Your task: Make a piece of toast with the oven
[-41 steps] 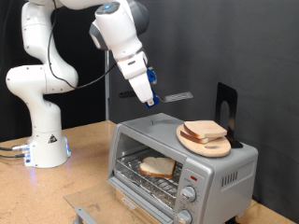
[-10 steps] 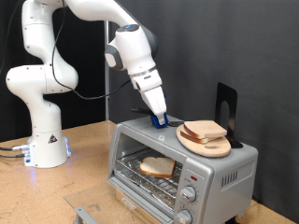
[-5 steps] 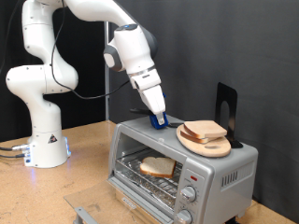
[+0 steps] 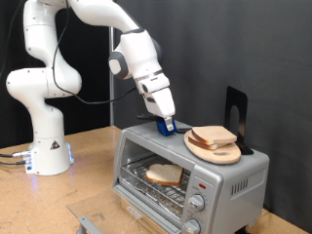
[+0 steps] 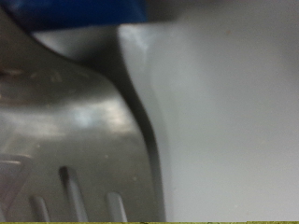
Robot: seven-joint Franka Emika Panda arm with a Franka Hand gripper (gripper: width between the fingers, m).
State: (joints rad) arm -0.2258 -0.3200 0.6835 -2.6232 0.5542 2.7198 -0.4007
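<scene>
End effector (image 4: 168, 124) low over the roof of the boxy silver toaster oven (image 4: 234, 176), at a blue-handled tool (image 4: 167, 125).
Whether its fingers are apart or together cannot be told. One pale square toast slice (image 4: 163, 175) lies on the oven's wire rack; more slices (image 4: 214, 136) sit on a round wooden board (image 4: 220, 154) on the roof.
</scene>
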